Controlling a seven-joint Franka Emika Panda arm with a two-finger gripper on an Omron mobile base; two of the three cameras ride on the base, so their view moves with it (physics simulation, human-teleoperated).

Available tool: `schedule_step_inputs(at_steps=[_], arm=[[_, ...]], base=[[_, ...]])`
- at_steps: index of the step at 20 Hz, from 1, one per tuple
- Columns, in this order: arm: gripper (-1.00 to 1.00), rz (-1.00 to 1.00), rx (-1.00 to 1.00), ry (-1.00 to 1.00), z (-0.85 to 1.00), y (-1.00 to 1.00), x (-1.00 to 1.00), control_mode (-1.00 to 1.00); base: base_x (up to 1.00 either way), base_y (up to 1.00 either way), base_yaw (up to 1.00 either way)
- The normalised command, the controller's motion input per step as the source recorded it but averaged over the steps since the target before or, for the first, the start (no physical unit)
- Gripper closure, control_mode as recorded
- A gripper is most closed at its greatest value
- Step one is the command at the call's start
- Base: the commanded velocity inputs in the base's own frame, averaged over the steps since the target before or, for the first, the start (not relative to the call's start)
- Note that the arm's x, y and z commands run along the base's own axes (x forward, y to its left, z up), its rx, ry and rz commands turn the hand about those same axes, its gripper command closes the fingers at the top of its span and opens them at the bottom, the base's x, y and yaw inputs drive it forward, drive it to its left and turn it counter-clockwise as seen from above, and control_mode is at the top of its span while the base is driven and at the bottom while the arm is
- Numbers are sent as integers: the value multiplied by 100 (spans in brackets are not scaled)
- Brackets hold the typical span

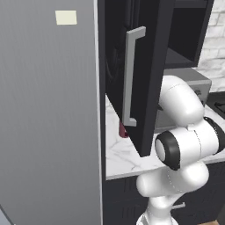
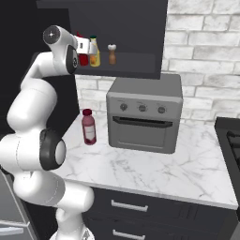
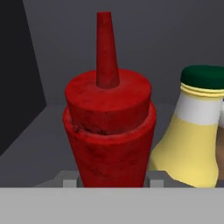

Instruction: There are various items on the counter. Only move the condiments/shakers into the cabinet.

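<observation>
While the arm reaches up into the open cabinet (image 2: 117, 70), its jaws pinch a red sauce bottle (image 3: 109, 131) near the left end of the shelf, just beside a yellow bottle with a green cap (image 3: 197, 131) and, further right, a small brown shaker (image 2: 112, 54). Below, a dark-red bottle (image 2: 88, 126) stands upright on the worktop (image 2: 154, 168) towards its back left corner, left of the silver oven (image 2: 144, 119).

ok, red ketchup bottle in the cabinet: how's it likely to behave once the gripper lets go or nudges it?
The red ketchup bottle is tall, with a narrow nozzle, so a sideways nudge could probably tip it. The yellow bottle stands close beside it, so it may knock that. Its round body would likely roll if it falls.
</observation>
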Motion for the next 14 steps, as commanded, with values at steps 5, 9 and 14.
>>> schedule_step_inputs(at_steps=[5,9,14], arm=[[100,0,0,0,-6,0,7,-100],[100,0,0,0,-2,0,10,-100],[-100,0,0,0,0,0,9,-100]], base=[[0,0,0],[0,0,0],[0,0,0]])
